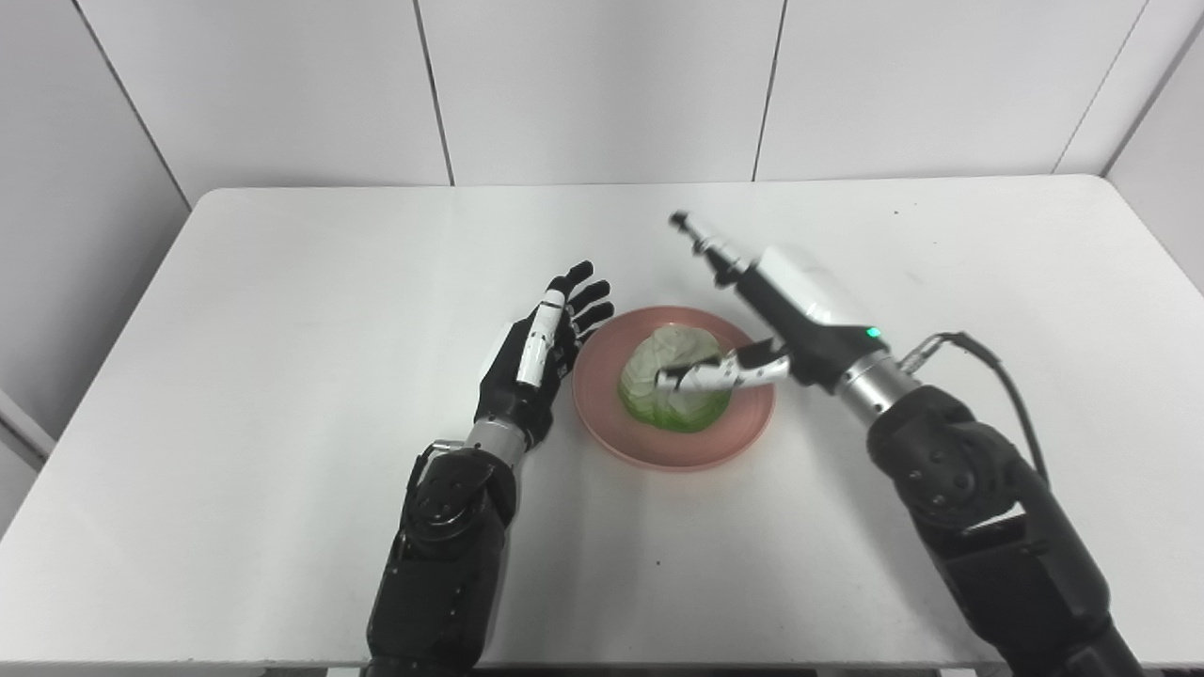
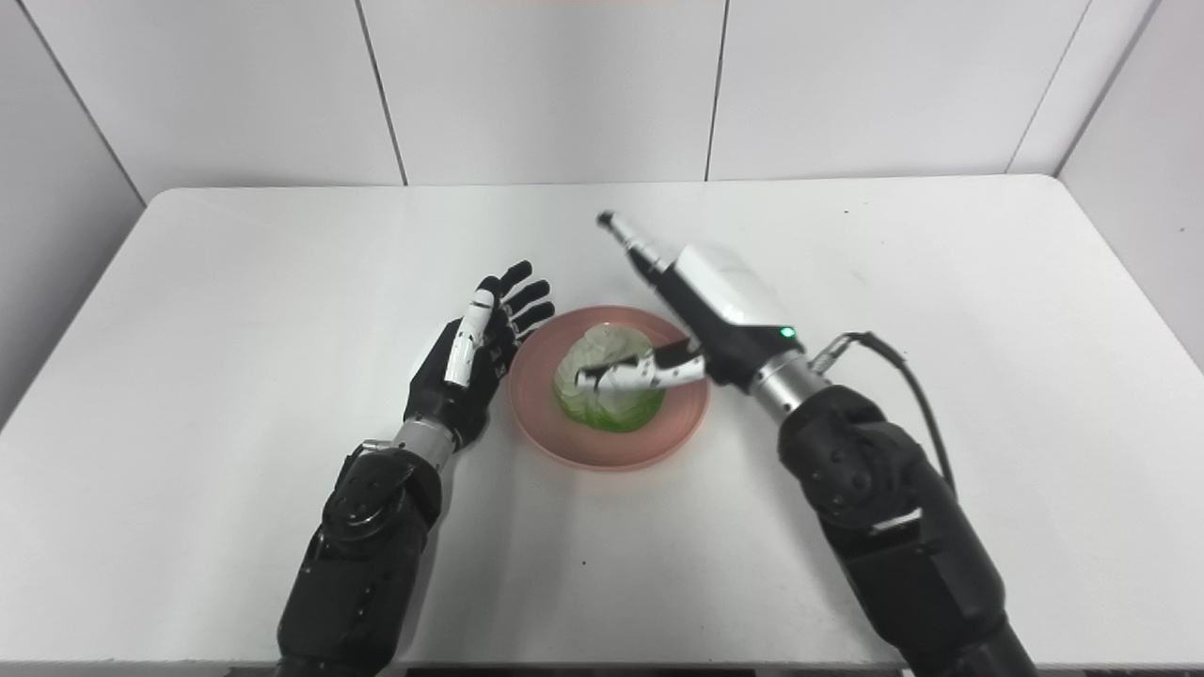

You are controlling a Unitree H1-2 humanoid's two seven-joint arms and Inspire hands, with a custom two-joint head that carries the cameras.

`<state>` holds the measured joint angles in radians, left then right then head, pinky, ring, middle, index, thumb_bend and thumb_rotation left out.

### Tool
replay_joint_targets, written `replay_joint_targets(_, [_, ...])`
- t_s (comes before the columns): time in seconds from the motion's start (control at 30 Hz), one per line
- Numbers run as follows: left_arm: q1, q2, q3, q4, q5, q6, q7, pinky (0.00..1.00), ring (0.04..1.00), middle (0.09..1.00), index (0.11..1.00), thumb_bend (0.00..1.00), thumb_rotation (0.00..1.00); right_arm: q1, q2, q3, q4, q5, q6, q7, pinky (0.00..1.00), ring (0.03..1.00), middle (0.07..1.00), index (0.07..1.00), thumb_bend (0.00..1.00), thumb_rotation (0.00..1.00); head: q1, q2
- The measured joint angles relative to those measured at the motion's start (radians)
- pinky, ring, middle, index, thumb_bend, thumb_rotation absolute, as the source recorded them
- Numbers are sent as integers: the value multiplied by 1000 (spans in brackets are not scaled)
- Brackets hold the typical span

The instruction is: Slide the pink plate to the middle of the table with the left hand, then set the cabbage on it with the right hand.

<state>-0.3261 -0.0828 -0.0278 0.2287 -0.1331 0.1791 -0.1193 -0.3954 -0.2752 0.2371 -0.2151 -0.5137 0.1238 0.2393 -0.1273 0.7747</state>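
The pink plate (image 1: 658,453) lies near the middle of the white table (image 1: 282,329). The pale green cabbage (image 1: 670,350) rests on it. My left hand (image 1: 541,353) is open, fingers apart and pointing away, just beside the plate's left rim; I cannot tell if it touches the rim. My right hand (image 1: 781,310) is open above the plate's right side. Its fingers stretch straight toward the far side and its thumb reaches over the cabbage. The same scene shows in the right eye view, with the cabbage (image 2: 602,353) on the plate (image 2: 583,453).
The table's far edge meets a white panelled wall. A black cable (image 1: 988,357) loops off my right forearm, over the table on the right.
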Motion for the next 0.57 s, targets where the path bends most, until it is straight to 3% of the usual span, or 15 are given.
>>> replay_joint_targets(0.07, [0, 2, 5, 2, -8, -4, -6, 868, 883, 899, 900, 500, 1000, 25, 38, -54, -22, -2, 2, -67, 795, 904, 954, 997, 952, 874, -3, -6])
replay_joint_targets(0.13, [0, 4, 10, 6, -13, -12, -11, 875, 889, 902, 900, 487, 1000, 58, 81, -106, -23, 44, 6, -104, 888, 969, 986, 1000, 919, 974, -8, -18])
replay_joint_targets(0.27, [19, 11, 12, 3, -8, -54, -9, 879, 893, 905, 899, 475, 1000, 132, 202, -233, 2, 237, 43, -149, 984, 999, 1000, 1000, 950, 999, -9, -26])
replay_joint_targets(0.43, [54, 31, 9, -16, 10, -102, -8, 893, 901, 913, 912, 479, 1000, 200, 251, -277, 40, 366, 61, -166, 1000, 1000, 1000, 1000, 983, 1000, -5, -38])
replay_joint_targets(0.57, [106, 35, 8, -67, 24, -117, 6, 889, 897, 915, 915, 488, 1000, 247, 260, -282, 75, 423, 57, -171, 1000, 1000, 1000, 1000, 961, 1000, -2, -40])
